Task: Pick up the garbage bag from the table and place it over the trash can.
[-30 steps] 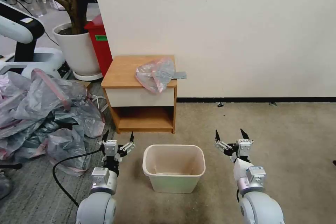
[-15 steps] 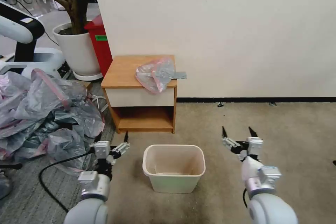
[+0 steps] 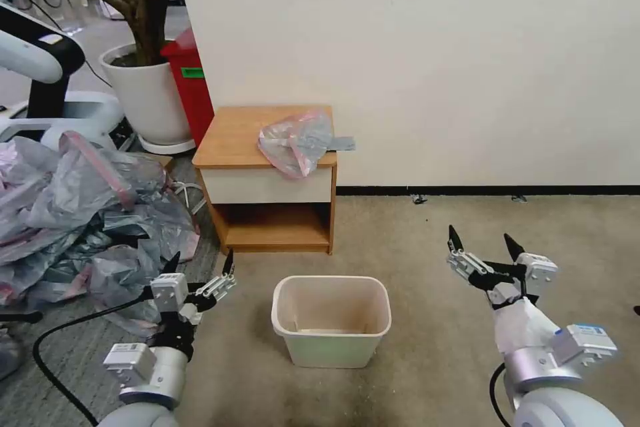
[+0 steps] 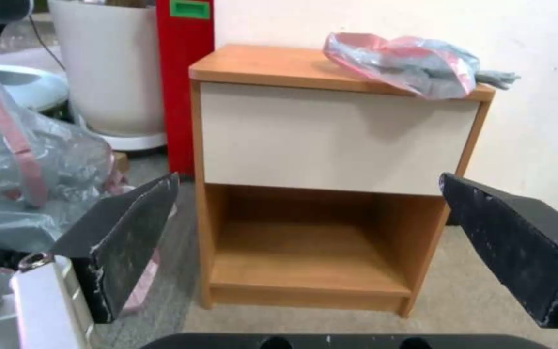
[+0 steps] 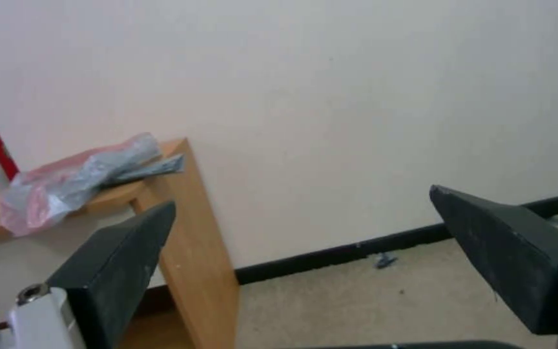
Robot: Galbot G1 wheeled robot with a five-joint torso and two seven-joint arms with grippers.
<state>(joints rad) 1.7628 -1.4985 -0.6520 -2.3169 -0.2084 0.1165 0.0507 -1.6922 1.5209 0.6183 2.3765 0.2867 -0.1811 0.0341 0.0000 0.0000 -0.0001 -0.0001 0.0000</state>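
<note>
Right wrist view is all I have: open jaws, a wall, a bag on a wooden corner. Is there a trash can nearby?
Observer: Yes. The trash can stands on the floor in front of the table, with no bag over it.
Operator: Where are the grippers relative to it?
Observer: The left gripper hangs open to the can's left and the right gripper open to its right, both holding nothing.
Operator: Any other bags around?
Observer: A heap of similar bags lies on the floor left of the table. The garbage bag lies alone on the tabletop, drooping over the front edge.
</note>
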